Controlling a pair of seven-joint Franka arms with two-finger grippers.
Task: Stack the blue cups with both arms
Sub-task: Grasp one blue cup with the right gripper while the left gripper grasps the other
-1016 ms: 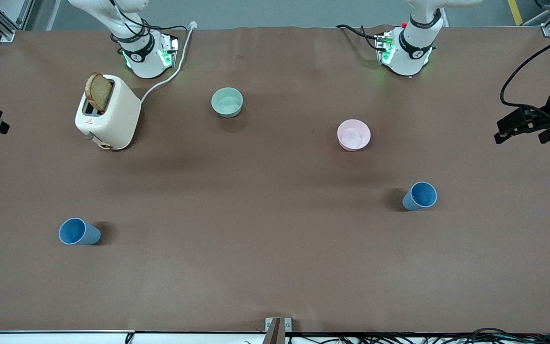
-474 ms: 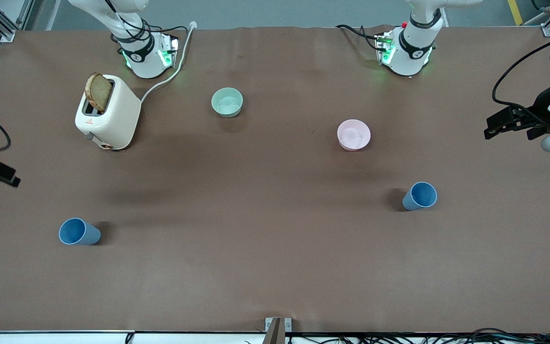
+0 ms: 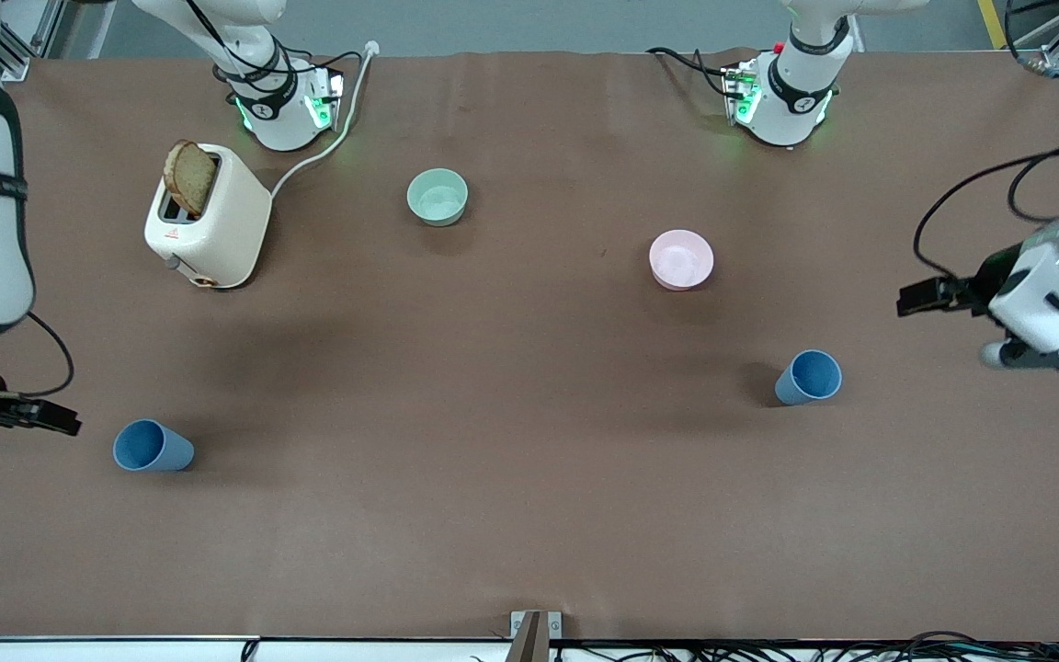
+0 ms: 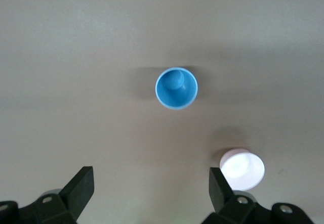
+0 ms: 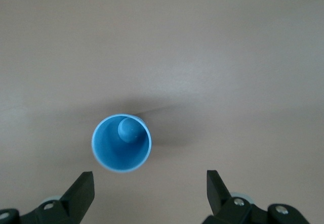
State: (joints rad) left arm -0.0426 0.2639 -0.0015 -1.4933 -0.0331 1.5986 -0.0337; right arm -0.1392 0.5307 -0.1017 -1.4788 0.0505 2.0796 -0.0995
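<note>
Two blue cups stand upright on the brown table. One blue cup (image 3: 153,447) is toward the right arm's end and shows in the right wrist view (image 5: 121,143). The other blue cup (image 3: 808,377) is toward the left arm's end and shows in the left wrist view (image 4: 176,88). My right gripper (image 3: 65,424) hangs open and empty in the air beside the first cup, at the table's end (image 5: 149,191). My left gripper (image 3: 911,302) hangs open and empty in the air, over the table between the second cup and the table's end (image 4: 150,188).
A pink bowl (image 3: 681,259) sits farther from the front camera than the second cup, and shows in the left wrist view (image 4: 242,170). A mint-green bowl (image 3: 438,196) and a cream toaster (image 3: 208,230) holding a bread slice stand near the arm bases.
Both arms have swung in from the table's ends. Each gripper has come closer to the blue cup at its own end. The cups have not moved.
</note>
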